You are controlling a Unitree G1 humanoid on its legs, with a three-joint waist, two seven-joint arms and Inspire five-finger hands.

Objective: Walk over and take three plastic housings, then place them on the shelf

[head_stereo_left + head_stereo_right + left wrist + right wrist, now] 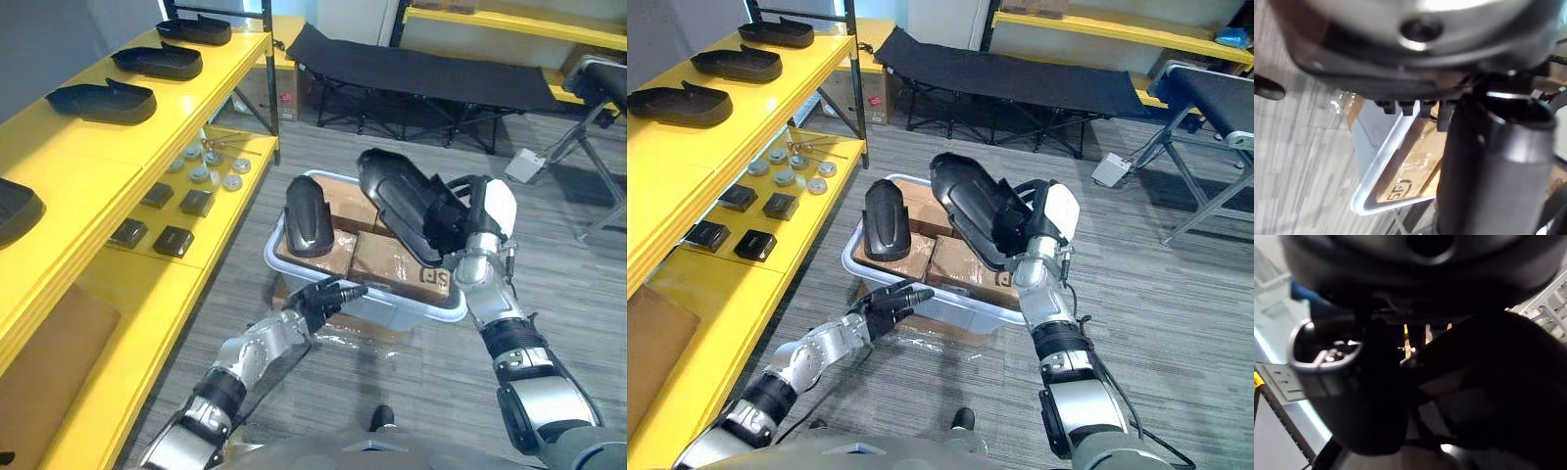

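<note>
My right hand (468,223) is shut on a long black plastic housing (397,201) and holds it tilted above the white bin (392,311). A second black housing (307,217) lies flat on the cardboard boxes (392,262) inside the bin. My left hand (323,297) is open and sits low at the bin's near left corner, just below that housing and apart from it. In the left wrist view the bin's rim (1378,166) shows past the fingers. Several more black housings (103,101) lie in a row on the top level of the yellow shelf (147,147) at the left.
The shelf's lower level carries small black blocks (173,240) and round silver parts (201,174). A black folding cot (421,73) stands behind the bin. A grey frame on legs (598,147) is at the right. Flat cardboard (367,328) lies under the bin.
</note>
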